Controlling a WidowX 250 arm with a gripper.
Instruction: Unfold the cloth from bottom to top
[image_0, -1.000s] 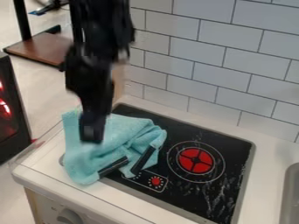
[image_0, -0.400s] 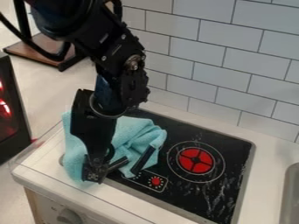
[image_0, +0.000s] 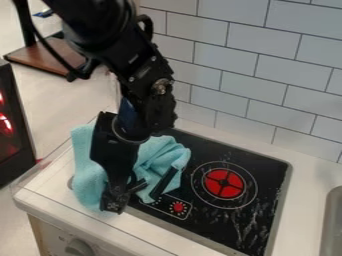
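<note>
The white countertop (image_0: 47, 191) slants across the foreground, above a round knob (image_0: 79, 247) on the unit's front. Just in from that edge, the black gripper (image_0: 112, 204) points down at the near edge of the turquoise cloth (image_0: 85, 182); whether it is spread, pressed together or pinching fabric, I cannot tell. The cloth sits bunched over the counter and the left part of the black cooktop (image_0: 267, 172), with no clear long axis. Most of it lies beyond the gripper, toward the tiled wall (image_0: 267, 75), and that relation decides the move: the near edge probably has to be gripped, lifted and carried away over the heap toward the tiles.
</note>
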